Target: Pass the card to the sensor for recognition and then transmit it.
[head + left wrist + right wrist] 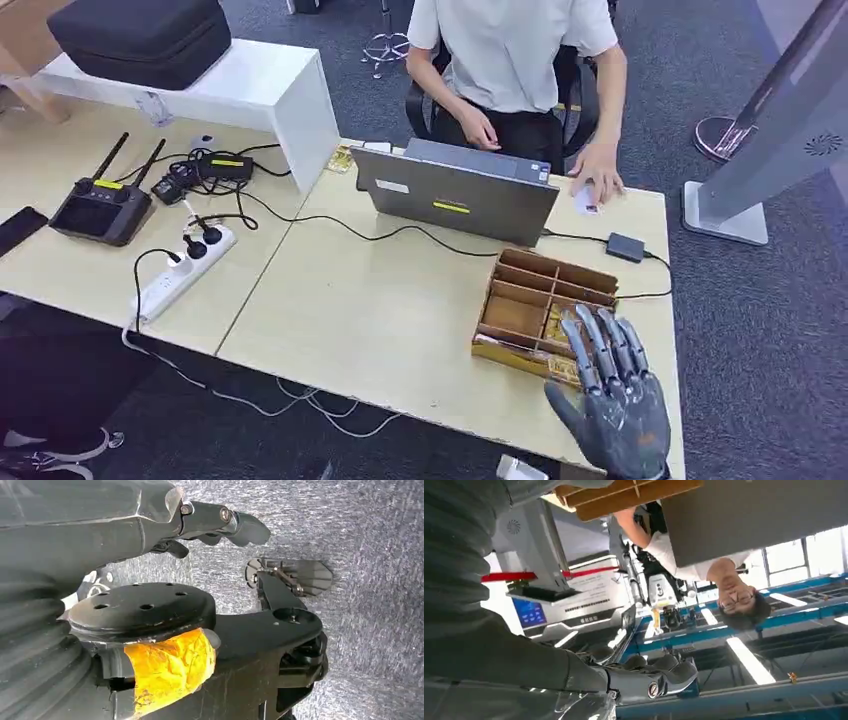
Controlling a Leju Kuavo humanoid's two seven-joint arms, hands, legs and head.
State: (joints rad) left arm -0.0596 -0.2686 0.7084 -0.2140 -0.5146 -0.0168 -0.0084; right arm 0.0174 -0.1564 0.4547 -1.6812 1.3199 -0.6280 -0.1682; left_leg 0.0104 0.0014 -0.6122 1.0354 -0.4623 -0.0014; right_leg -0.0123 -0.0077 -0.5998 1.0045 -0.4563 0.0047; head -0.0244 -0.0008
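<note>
Over the near right corner of the table (380, 320), the right hand (612, 395) hovered palm down, fingers stretched forward and a little apart, nothing held. Its fingertips (585, 322) reached over the near edge of the wooden divided box (540, 300), which sat on the table's right side. Yellowish cards (556, 366) lay in the box's near compartment, partly hidden under the hand; how many, I could not tell.

Beyond the box stood a grey laptop (455, 190), lid toward the robot, with a seated person (515, 60) behind it, one hand resting on a small white item (586, 200) on the table. A small dark grey box (625, 246) on a cable lay right of the laptop. Farther left: a white power strip (185, 270), a black remote controller (100, 210) with antennas, a white riser (250, 95) carrying a black case (140, 35).

The left hand (215, 522) hung beside the robot's body above grey carpet (370, 540), fingers apart with nothing in them.
</note>
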